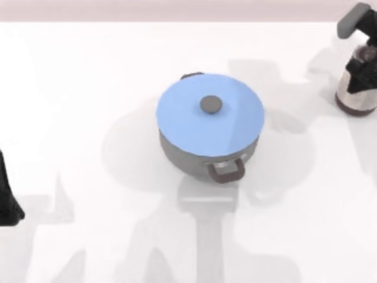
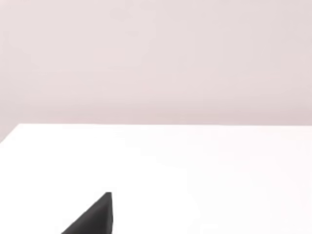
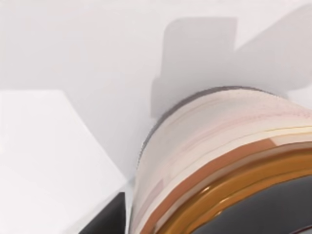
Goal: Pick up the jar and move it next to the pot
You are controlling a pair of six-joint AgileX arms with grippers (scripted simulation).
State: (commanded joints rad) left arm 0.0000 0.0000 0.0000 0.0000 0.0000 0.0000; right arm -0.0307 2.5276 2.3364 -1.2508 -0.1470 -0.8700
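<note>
The jar (image 1: 355, 97) stands at the table's far right edge, well right of the pot (image 1: 210, 121). The pot is grey with a light-blue lid, a grey knob and brown side handles, and sits mid-table. My right gripper (image 1: 360, 63) comes down over the jar's top and is shut on it. In the right wrist view the jar (image 3: 219, 141) fills the lower right of the frame, showing white label, orange band and dark lid, with one dark finger (image 3: 109, 219) against its side. My left gripper (image 1: 8, 200) is parked at the left edge, open; the left wrist view shows one finger (image 2: 95, 217) over bare table.
The white table (image 1: 88, 88) reaches a back edge along the top of the top view. The arms and the pot cast grey shadows across the table's front half. Bare surface lies between the pot and the jar.
</note>
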